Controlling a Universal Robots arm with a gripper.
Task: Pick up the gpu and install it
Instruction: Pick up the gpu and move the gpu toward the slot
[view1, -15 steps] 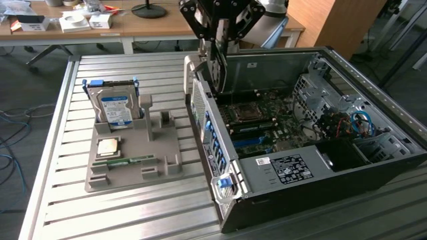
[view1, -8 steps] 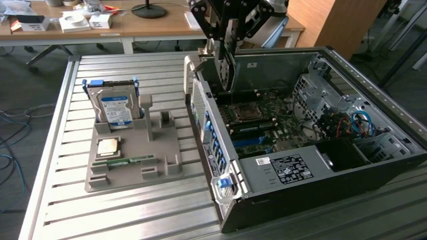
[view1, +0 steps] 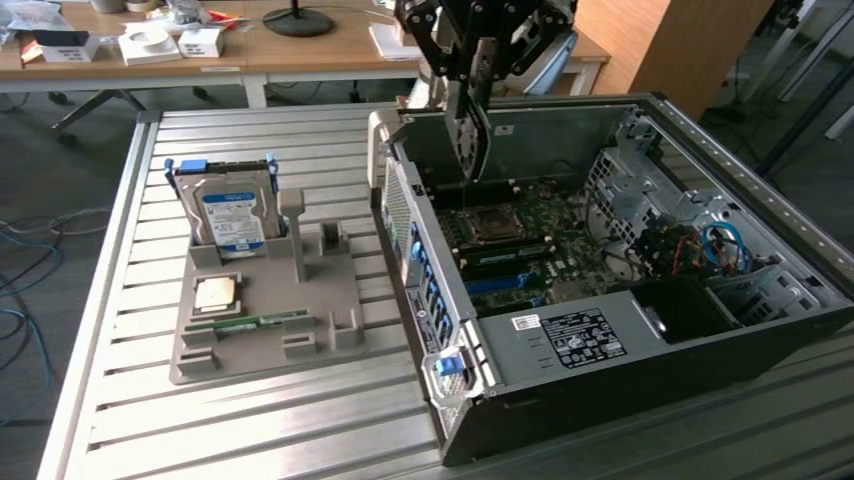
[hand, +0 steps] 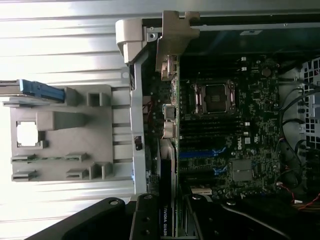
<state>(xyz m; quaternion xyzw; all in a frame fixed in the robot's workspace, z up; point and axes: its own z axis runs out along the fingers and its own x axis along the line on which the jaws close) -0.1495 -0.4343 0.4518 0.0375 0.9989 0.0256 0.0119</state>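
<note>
Closest up in the exterior view, the power supply (view1: 574, 335) with its white label is seen in the near corner of the open computer case (view1: 641, 410). The case is laid on its side on a slatted metal table (view1: 267, 430). On the exterior view's left, a gray tray (view1: 267, 300) is parked just beside the case. A CPU chip (view1: 216, 293) and a green memory stick (view1: 247, 323) are laid on it, and a hard drive (view1: 230, 215) is stood upright at its far end.

Further in, the motherboard (view1: 534, 260) is exposed, with the CPU socket (view1: 487, 222) uncovered. The gpu (view1: 470, 125) is hung on edge above the board's far end, pinched from above by the gripper (view1: 477, 55), with the jaws clamped narrow on the card. In the wrist view the gpu (hand: 167, 220) is seen edge-on along the tray-side edge of the motherboard (hand: 240, 125). Wooden desks (view1: 307, 55) are seen way at the back.
</note>
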